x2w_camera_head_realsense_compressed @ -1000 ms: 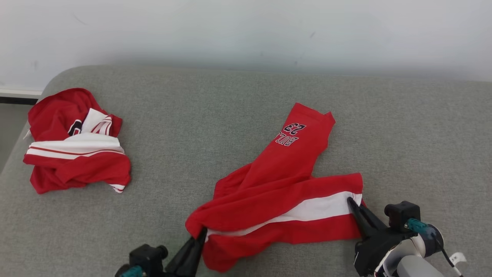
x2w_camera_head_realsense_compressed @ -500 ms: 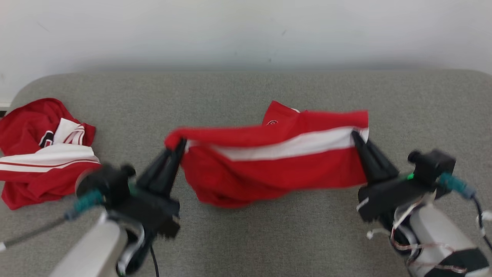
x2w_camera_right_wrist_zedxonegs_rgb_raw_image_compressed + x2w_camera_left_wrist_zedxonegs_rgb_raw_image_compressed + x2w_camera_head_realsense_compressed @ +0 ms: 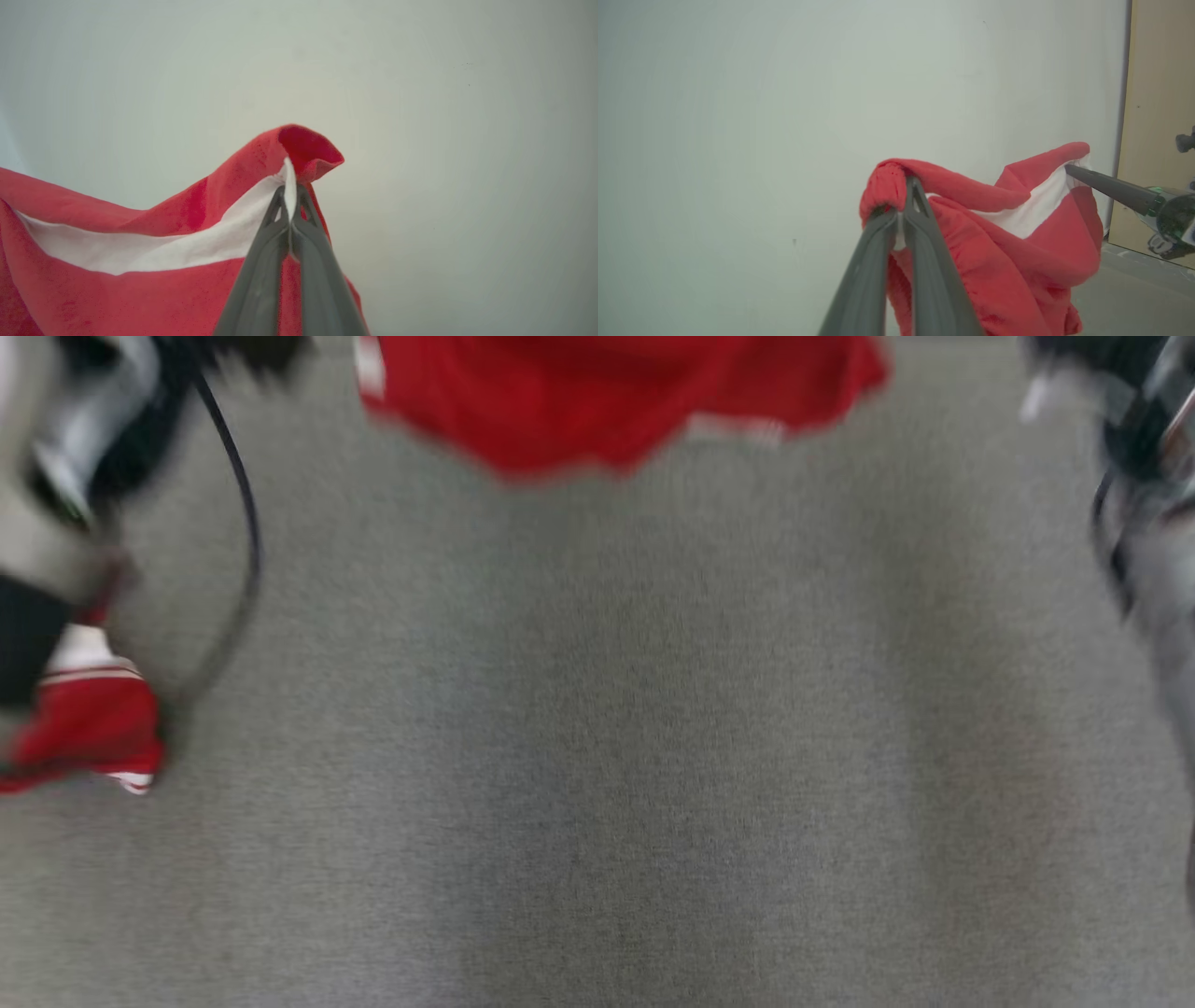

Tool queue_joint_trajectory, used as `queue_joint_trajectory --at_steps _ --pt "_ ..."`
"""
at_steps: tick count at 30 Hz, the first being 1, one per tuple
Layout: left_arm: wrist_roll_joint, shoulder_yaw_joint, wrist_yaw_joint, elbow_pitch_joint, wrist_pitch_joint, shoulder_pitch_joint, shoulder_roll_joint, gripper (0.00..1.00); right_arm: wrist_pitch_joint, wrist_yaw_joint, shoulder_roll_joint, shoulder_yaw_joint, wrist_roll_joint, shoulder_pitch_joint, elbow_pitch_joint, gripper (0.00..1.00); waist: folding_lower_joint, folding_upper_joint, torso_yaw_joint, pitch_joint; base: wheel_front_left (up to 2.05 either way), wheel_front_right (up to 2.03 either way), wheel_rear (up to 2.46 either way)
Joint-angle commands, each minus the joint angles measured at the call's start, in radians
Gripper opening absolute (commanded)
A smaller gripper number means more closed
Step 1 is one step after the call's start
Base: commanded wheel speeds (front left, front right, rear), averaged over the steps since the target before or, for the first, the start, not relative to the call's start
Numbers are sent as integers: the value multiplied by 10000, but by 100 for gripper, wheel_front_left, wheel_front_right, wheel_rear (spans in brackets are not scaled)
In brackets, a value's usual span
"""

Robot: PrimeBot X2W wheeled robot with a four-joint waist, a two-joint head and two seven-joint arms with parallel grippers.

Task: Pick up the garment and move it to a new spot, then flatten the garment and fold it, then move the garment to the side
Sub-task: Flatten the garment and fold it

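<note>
1. A grey padded surface [image 3: 597,756], the largest thing we list. It is fabric-covered and spreads across the blurred head view.

2. A pale wall [image 3: 738,93], plain, standing behind everything in both wrist views.

3. The garment [image 3: 117,289], red, with a white band [image 3: 140,247] running along it. We find it off the surface, hung in the air between the two grippers with one end at each, sagging in the middle. In the head view its lower edge shows at the top, above the grey fabric and apart from it.

4. A second garment [image 3: 89,737], red and white, bunched on the surface at the left edge of the head view. It lies well apart from the first and is partly hidden by the left arm.

5. A wooden panel [image 3: 1157,116], light brown, upright at the right of the left wrist view.

6. The left gripper [image 3: 906,196], fingers clenched on a gathered red end of the garment, with a sliver of white cloth pinched between them.

7. The right gripper [image 3: 290,191], clamped on the opposite end, where the white band meets the red edge. In the left wrist view we also see its dark fingers reaching in from the right to that corner.

8. A black cable [image 3: 245,523], looping down beside the left arm in the head view.
</note>
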Motion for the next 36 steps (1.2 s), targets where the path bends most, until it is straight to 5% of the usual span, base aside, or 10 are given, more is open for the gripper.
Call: queue_joint_trajectory --at_steps 1,11,20,28,36 --pt "-230 -18 18 260 63 -806 -19 0 169 6 137 -195 96 -705 319 0 -3 -2 -478 1665 0 0 0" --pt "-717 -1187 19 2160 -400 -5224 -462 0 -202 6 535 -813 -938 -5082 3039 0 -3 -2 -734 3142 0 0 0" --pt "-1450 -2452 18 3033 -1035 -5861 -451 0 -923 6 681 -494 -1088 -5819 4330 0 -3 -2 -718 3658 0 0 0" --pt "-2034 -3424 18 2305 -1818 -3746 206 0 -1907 6 485 616 -264 -3764 4063 0 -3 -2 -745 3262 0 0 0" --pt "-754 -953 260 -275 -1847 1945 417 0 -2370 6 -529 1614 783 920 1814 0 -3 -2 -658 1820 0 0 0"
